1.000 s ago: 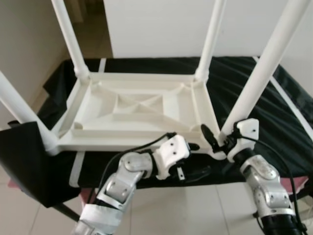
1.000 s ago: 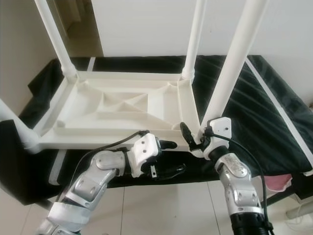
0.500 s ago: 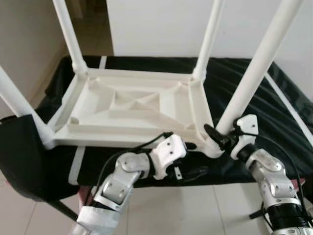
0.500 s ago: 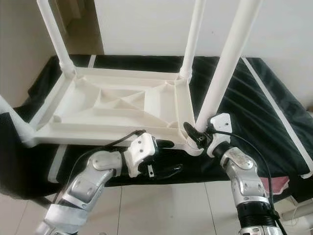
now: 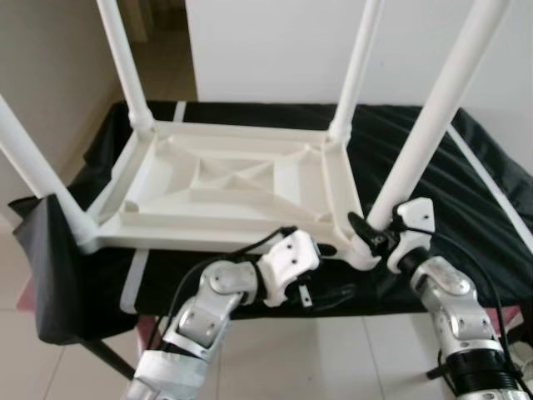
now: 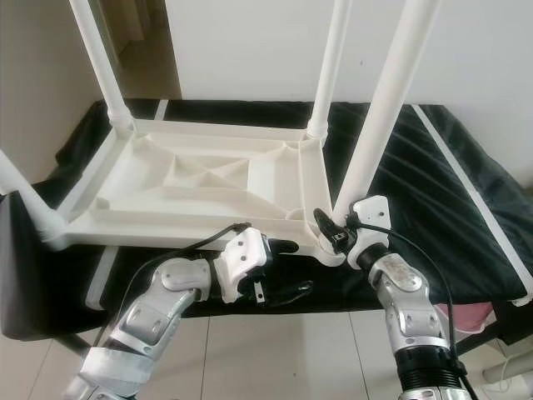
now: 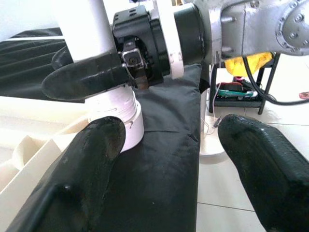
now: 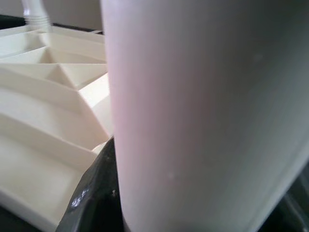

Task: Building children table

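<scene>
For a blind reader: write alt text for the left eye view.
The right gripper clasps the near-right leg of an upturned white children's table on a black cloth. The left gripper hovers open beside that corner.

Both arms are jointed silver metal shells with small round screw heads and black joint rings. Each wrist carries a white plastic housing: the left gripper (image 5: 326, 271) and right gripper (image 5: 366, 235) have long, glossy black fingers. Thin black cables loop along both forearms.
</scene>
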You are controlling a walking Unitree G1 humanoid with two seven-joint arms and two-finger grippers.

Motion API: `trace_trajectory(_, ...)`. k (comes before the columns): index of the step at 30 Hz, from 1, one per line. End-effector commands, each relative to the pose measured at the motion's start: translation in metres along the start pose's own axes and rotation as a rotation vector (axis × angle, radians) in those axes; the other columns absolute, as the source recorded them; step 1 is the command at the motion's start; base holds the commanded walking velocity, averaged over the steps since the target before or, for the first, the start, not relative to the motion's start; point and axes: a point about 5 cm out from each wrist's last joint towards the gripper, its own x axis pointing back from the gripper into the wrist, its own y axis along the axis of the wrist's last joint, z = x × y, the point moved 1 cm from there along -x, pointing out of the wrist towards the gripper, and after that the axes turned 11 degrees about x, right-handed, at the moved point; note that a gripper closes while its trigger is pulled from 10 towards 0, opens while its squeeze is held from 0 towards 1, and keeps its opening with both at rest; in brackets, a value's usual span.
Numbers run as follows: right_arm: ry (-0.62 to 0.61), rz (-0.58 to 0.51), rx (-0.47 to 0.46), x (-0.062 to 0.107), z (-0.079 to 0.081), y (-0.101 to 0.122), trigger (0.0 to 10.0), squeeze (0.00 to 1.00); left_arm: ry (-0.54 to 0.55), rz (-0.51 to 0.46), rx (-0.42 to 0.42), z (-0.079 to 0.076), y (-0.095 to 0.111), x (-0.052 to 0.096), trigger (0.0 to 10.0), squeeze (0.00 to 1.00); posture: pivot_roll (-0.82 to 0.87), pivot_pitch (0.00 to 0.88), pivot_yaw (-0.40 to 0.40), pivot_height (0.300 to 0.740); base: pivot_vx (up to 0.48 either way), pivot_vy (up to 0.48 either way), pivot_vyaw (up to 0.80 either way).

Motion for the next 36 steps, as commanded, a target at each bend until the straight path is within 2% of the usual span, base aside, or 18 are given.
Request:
trace_trajectory(1, -0.028, 0.132, 0.028, 0.007, 0.003, -0.023, 10.0, 0.00, 0.093, -0.008, -0.004, 0.005, -0.001, -0.002, 10.0, 0.00, -0.05, 0.000, -0.039, 0.740, 0.000, 0.000, 0.00)
trace_trajectory(4, -0.188, 0.179, -0.074, 0.013, 0.005, -0.029, 10.0, 0.00, 0.087, -0.008, -0.005, 0.005, -0.002, -0.005, 10.0, 0.00, -0.07, 0.000, -0.035, 0.740, 0.000, 0.000, 0.00)
trace_trajectory(6, -0.229, 0.191, -0.081, 0.014, 0.006, -0.030, 10.0, 0.00, 0.083, -0.009, -0.007, 0.005, -0.002, -0.006, 10.0, 0.00, -0.08, 0.000, -0.033, 0.740, 0.000, 0.000, 0.00)
trace_trajectory(8, -0.324, 0.204, -0.105, 0.017, 0.010, -0.030, 10.0, 0.00, 0.075, -0.014, -0.012, 0.005, -0.001, -0.008, 10.0, 0.00, -0.09, 0.000, -0.032, 0.740, 0.000, 0.000, 0.00)
trace_trajectory(13, -0.408, 0.219, -0.130, 0.018, 0.015, -0.030, 10.0, 0.00, 0.069, -0.017, -0.015, 0.005, -0.001, -0.011, 10.0, 0.00, -0.10, 0.000, -0.031, 0.740, 0.000, 0.000, 0.00)
trace_trajectory(16, -0.561, 0.241, -0.164, 0.016, 0.020, -0.028, 10.0, 0.00, 0.061, -0.022, -0.028, 0.005, 0.001, -0.014, 10.0, 0.00, -0.10, 0.000, -0.034, 0.740, 0.000, 0.000, 0.00)
trace_trajectory(19, -0.568, 0.242, -0.204, 0.011, 0.029, -0.023, 10.0, 0.00, 0.070, -0.022, -0.034, 0.007, 0.001, -0.015, 10.0, 0.00, -0.10, 0.000, -0.038, 0.740, 0.000, 0.000, 0.00)
trace_trajectory(23, -0.545, 0.217, -0.211, 0.010, 0.033, -0.019, 10.0, 0.00, 0.083, -0.022, -0.041, 0.009, 0.001, -0.015, 10.0, 0.00, -0.10, 0.000, -0.035, 0.740, 0.000, 0.000, 0.00)
trace_trajectory(30, -0.592, 0.183, -0.186, 0.014, 0.021, -0.015, 10.0, 0.00, 0.112, -0.025, -0.059, 0.011, 0.001, -0.013, 10.0, 0.00, -0.08, 0.000, -0.046, 0.740, 0.000, 0.000, 0.00)
trace_trajectory(36, -0.570, 0.132, -0.165, 0.015, 0.008, -0.012, 10.0, 0.00, 0.127, -0.030, -0.046, 0.012, 0.000, -0.008, 10.0, 0.00, -0.06, 0.000, -0.052, 0.740, 0.000, 0.000, 0.00)
